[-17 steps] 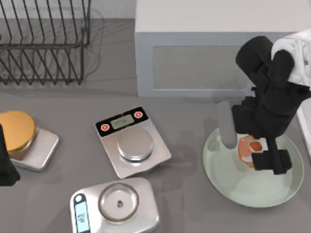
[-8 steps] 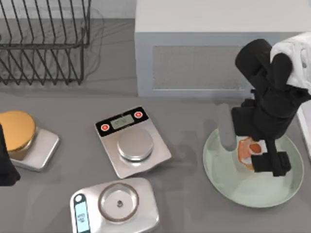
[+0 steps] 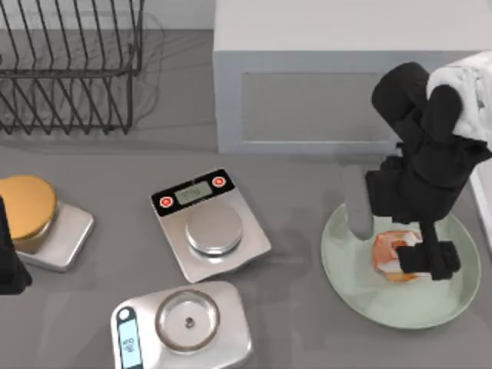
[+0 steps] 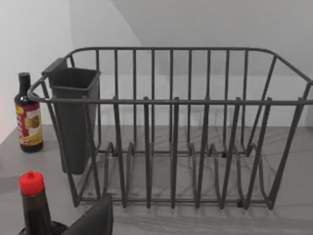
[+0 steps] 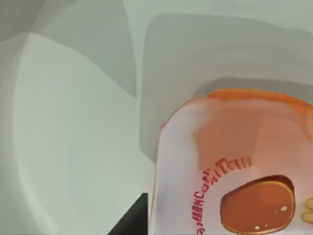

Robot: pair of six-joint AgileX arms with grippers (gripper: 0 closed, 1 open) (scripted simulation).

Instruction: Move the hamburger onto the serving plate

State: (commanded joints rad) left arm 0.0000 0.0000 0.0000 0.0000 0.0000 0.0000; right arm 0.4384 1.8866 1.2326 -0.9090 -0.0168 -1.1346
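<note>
The hamburger [image 3: 392, 254], a small orange lump with whitish patches, lies inside the pale mint-green serving plate [image 3: 369, 296] at the right of the table. My right gripper [image 3: 423, 258] hangs just over it, a black finger at its right side, and looks open around it rather than clamped. In the right wrist view the hamburger [image 5: 230, 171] is very close, resting on the plate's pale surface [image 5: 73, 147]. My left arm [image 3: 8, 257] stays parked at the table's left edge.
Three steel scales stand left of the plate: one [image 3: 54, 231] bearing a golden-brown dome [image 3: 27, 204], one [image 3: 209, 227] in the middle, one [image 3: 184, 323] at the front. A wire dish rack [image 3: 69, 61] and a white box [image 3: 346, 77] line the back. Sauce bottles [image 4: 28, 117] stand at the rack's left side.
The hamburger has dropped from between the right gripper's fingers and now shows lower and fuller on the plate. The right gripper has hardly moved. The left arm is still.
</note>
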